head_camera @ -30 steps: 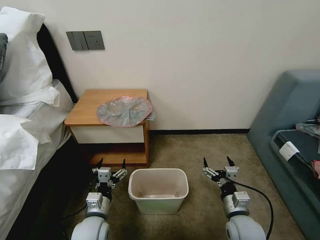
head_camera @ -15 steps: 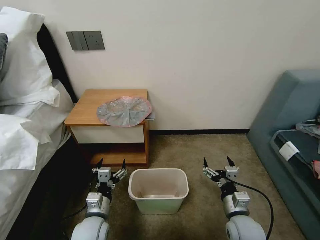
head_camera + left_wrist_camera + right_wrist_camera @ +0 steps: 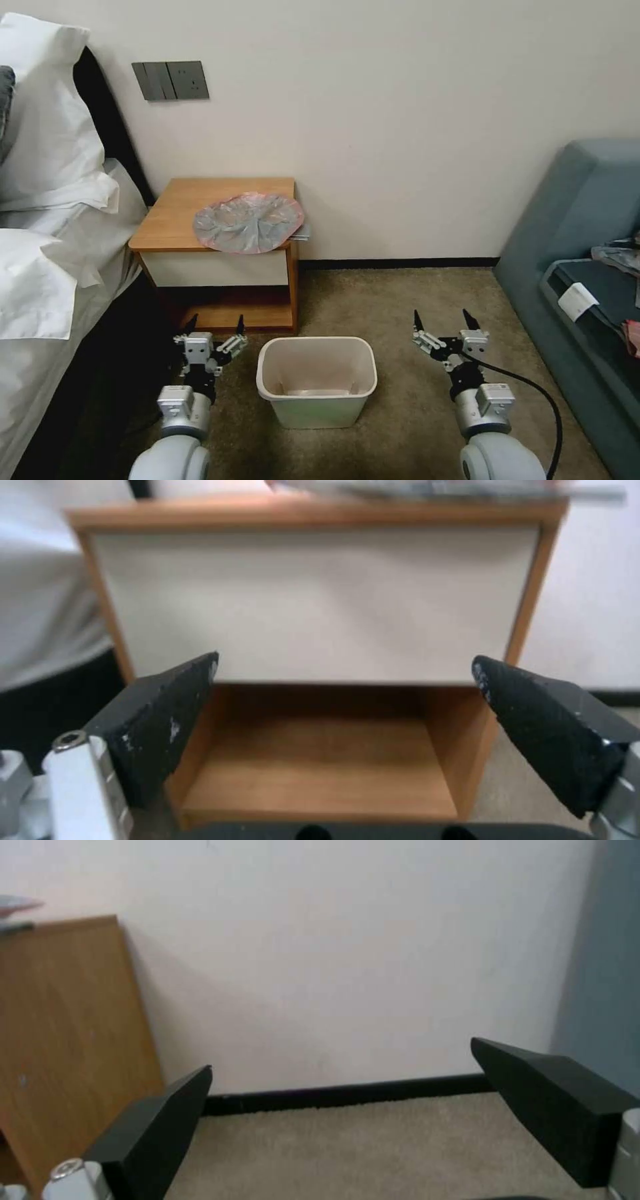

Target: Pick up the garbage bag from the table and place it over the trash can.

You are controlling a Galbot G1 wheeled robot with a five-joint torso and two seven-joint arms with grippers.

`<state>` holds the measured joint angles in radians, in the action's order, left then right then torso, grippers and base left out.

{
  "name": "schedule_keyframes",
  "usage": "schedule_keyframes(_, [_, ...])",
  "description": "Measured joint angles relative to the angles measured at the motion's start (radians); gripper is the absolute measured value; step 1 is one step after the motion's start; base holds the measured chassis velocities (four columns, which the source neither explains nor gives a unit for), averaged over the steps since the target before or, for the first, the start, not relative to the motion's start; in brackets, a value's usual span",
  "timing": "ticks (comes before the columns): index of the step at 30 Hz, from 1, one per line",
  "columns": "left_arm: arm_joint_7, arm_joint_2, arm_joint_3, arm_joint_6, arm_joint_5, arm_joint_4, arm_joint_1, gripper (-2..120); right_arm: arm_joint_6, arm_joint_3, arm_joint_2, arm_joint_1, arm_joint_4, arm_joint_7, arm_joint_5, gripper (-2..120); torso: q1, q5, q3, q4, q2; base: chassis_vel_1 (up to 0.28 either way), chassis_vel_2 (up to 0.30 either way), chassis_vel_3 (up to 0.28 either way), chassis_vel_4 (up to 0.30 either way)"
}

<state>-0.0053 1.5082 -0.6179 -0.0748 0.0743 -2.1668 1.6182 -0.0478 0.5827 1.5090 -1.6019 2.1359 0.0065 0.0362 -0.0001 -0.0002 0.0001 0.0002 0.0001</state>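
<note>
Here the table (image 3: 180, 213) stands against the wall, the can (image 3: 317, 379) on the carpet before it. The bag (image 3: 248, 222) lies flat at the table's front right corner, overhanging its edges. Left gripper (image 3: 215, 328) and right gripper (image 3: 441, 319) flank the can low, both spread wide, empty. Thin plastic lying flat could slip a pinch or slide off the edge.

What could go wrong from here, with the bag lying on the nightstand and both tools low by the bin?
The garbage bag overhangs the table at its front right corner; a clumsy grab might drag it off. It looks thin and flat, so an open tool may pinch poorly. The left tool and right tool flank the trash can, which a swinging arm could nudge.
</note>
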Motion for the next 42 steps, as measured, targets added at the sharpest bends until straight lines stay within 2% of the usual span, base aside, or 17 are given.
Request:
schedule_keyframes(4, [-0.005, 0.005, -0.034, -0.04, 0.04, -0.085, 0.034, 100, -0.039, 0.025, 0.007, -0.037, 0.092, 0.01, 0.032, 100, 0.0, 0.0002, 0.0, -0.0002, 0.0, 0.0, 0.0, 0.0, 0.0])
schedule_keyframes(5, [-0.005, 0.005, -0.034, -0.04, 0.04, -0.085, 0.034, 100, -0.039, 0.025, 0.007, -0.037, 0.092, 0.01, 0.032, 100, 0.0, 0.0002, 0.0, -0.0002, 0.0, 0.0, 0.0, 0.0, 0.0])
schedule_keyframes(12, [-0.013, 0.013, -0.099, -0.115, 0.114, -0.243, 0.099, 100, -0.119, 0.077, 0.023, -0.113, 0.281, 0.03, 0.098, 100, 0.0, 0.0002, 0.0, -0.0001, 0.0, 0.0, 0.0, 0.0, 0.0])
schedule_keyframes(19, [-0.02, 0.02, -0.15, -0.174, 0.173, -0.34, 0.149, 100, -0.178, 0.116, 0.034, -0.17, 0.372, 0.044, 0.147, 100, 0.0, 0.0005, 0.0, -0.0002, 0.0, 0.0, 0.0, 0.0, 0.0])
schedule_keyframes(25, [-0.023, 0.022, -0.167, -0.195, 0.193, -0.343, 0.166, 100, -0.179, 0.117, 0.02, -0.177, 0.374, 0.048, 0.196, 100, 0.0, 0.0001, 0.0, -0.0004, 0.0, 0.0, 0.0, 0.0, 0.0])
schedule_keyframes(29, [-0.025, 0.01, -0.167, -0.195, 0.204, -0.342, 0.166, 100, -0.123, 0.105, -0.004, -0.179, 0.373, 0.047, 0.228, 100, 0.0, 0.0002, 0.0, 0.0, 0.0, 0.0, 0.0, 0.0, 0.0])
schedule_keyframes(30, [-0.031, -0.045, -0.165, -0.181, 0.229, -0.342, 0.159, 100, -0.093, 0.103, -0.013, -0.181, 0.372, 0.046, 0.235, 100, 0.0, 0.0002, 0.0, -0.0003, 0.0, 0.0, 0.0, 0.0, 0.0])
schedule_keyframes(34, [-0.038, -0.093, -0.16, -0.167, 0.24, -0.339, 0.15, 100, -0.076, 0.108, -0.017, -0.179, 0.37, 0.048, 0.254, 100, 0.0, 0.0, 0.0, -0.0004, 0.0, 0.0, 0.0, 0.0, 0.0])
schedule_keyframes(42, [-0.041, -0.103, -0.158, -0.162, 0.241, -0.336, 0.148, 100, -0.078, 0.114, -0.03, -0.17, 0.367, 0.084, 0.295, 100, 0.0, 0.0002, 0.0, -0.0002, 0.0, 0.0, 0.0, 0.0, 0.0])
